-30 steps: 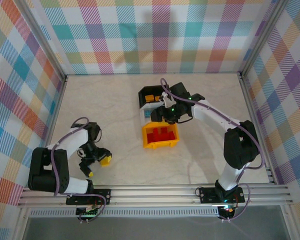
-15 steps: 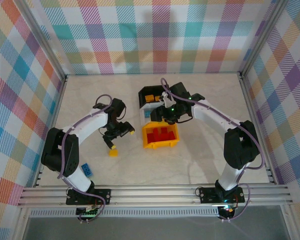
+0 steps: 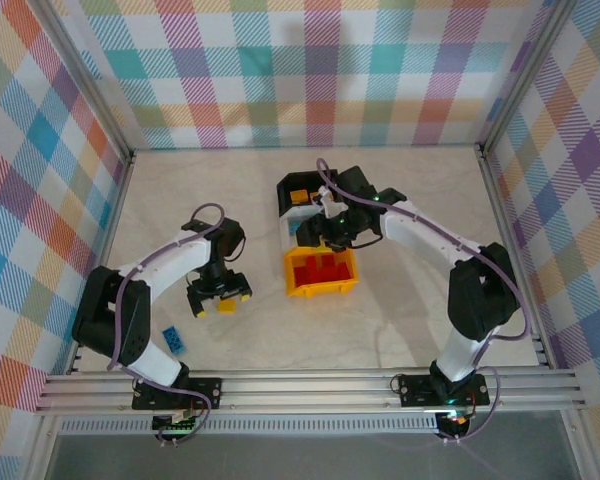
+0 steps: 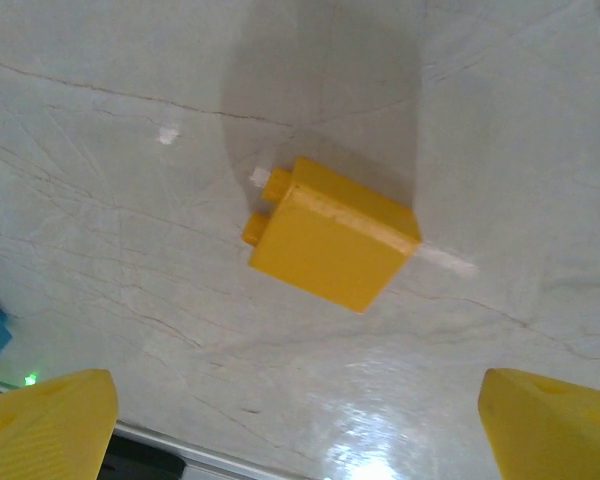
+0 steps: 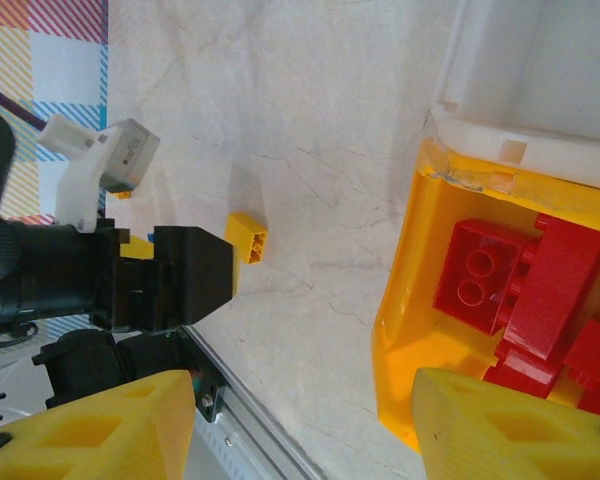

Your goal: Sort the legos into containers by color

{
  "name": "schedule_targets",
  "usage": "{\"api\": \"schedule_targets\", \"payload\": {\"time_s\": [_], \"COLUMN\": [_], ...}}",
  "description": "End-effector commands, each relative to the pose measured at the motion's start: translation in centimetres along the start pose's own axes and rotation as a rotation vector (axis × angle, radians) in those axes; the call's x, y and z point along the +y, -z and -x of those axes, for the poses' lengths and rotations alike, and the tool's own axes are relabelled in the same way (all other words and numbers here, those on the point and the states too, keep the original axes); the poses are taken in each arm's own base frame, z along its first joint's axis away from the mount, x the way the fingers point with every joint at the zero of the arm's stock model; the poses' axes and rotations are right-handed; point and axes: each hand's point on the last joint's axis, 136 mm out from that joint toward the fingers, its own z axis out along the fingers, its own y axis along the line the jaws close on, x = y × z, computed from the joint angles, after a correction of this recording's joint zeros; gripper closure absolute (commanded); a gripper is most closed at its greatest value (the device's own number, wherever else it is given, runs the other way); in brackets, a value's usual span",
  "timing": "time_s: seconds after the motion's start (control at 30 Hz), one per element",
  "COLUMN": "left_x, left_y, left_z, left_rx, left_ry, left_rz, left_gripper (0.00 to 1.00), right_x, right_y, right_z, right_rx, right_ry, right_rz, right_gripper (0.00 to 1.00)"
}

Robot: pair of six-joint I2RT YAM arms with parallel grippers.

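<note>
**Your left gripper is over a loose yellow brick**

Your left gripper [image 3: 220, 300] hangs over the table [image 3: 400, 320], well to the left of the bins. Its two yellow fingers [image 4: 45, 420] are wide apart and hold nothing. A yellow brick [image 4: 332, 232] lies on the table just under it. In the left wrist view you can see the brick on its side, with its bumps to the left, and neither finger touches it. A blue brick [image 3: 175, 338] lies on the table near it, closer to the arm bases.

Your right gripper [image 5: 300, 420] hangs over the bins, about where the white bin [image 3: 292, 228] meets the yellow bin [image 3: 320, 291]. Its fingers are apart too, with nothing between them. In the right wrist view, one finger is over the table and the other is over the yellow bin.

The three bins sit in a row near the middle of the table. The black bin [image 3: 283, 195] is the farthest from you, the white bin is in the middle and the yellow bin is the nearest. Red bricks [image 5: 475, 275] lie in the yellow bin. Orange bricks [image 3: 298, 195] lie in the black bin. You cannot tell what is in the white bin.
</note>
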Motion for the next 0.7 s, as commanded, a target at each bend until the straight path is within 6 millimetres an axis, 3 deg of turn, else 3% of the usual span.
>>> {"api": "schedule_targets", "payload": {"time_s": [0.0,0.2,0.67], "left_x": [0.0,-1.5,-1.6], "left_y": [-1.1,-2.3,-4.7], "left_z": [0.5,1.8,2.8], "left_rx": [-0.015,-0.019,-0.008], "left_ry": [-0.121,-0.189,-0.266], "left_rz": [0.032,0.027,0.074], "left_gripper": [0.09,0.10,0.21], "right_x": [1.1,0.9,0.4], "right_y": [1.4,2.1,3.0], "right_z": [-0.7,-1.4,-1.6], "right_rx": [-0.004,-0.015,-0.054], "right_ry": [0.009,-0.012,-0.071], "right_rz": [0.010,-0.010,-0.058], "right_gripper": [0.40,0.40,0.40]}}
